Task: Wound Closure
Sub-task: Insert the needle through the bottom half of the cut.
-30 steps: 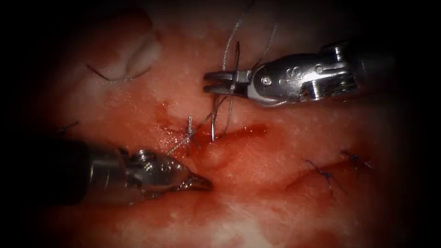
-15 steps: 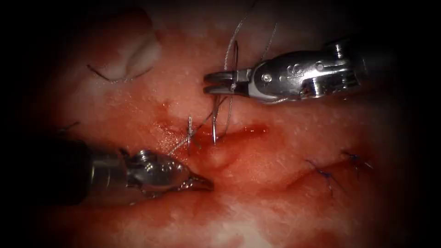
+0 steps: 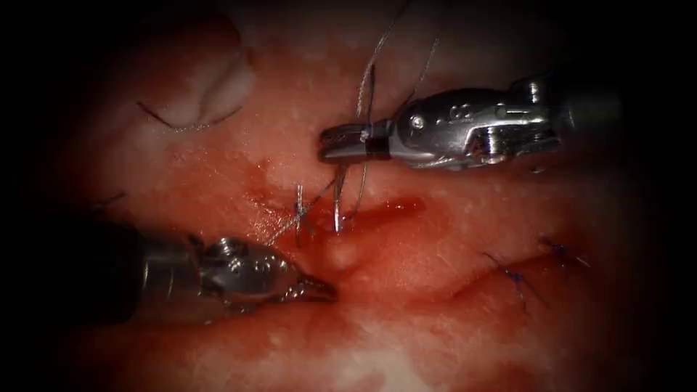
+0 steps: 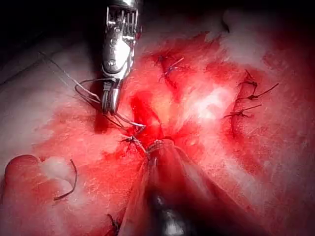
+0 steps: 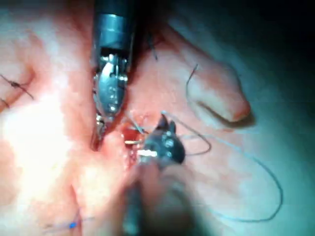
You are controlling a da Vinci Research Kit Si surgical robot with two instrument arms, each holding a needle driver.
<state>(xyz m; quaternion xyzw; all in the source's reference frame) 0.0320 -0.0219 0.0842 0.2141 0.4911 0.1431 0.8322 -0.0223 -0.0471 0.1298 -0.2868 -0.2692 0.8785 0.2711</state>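
Right tool (image 3: 328, 144) rolled | clamps needle (image 3: 338, 196) mid-curve | tip at cut (image 3: 377, 212)

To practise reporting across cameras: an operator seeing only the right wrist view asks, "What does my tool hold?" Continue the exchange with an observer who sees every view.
Observer: The right tool has its fingers shut on the needle, near mid-curve.
Operator: Where's its point?
Observer: At the cut, right of a knotted stitch; whether it's in the tissue, I can't tell.
Operator: Left tool?
Observer: The left tool is shut, holding nothing I can see.
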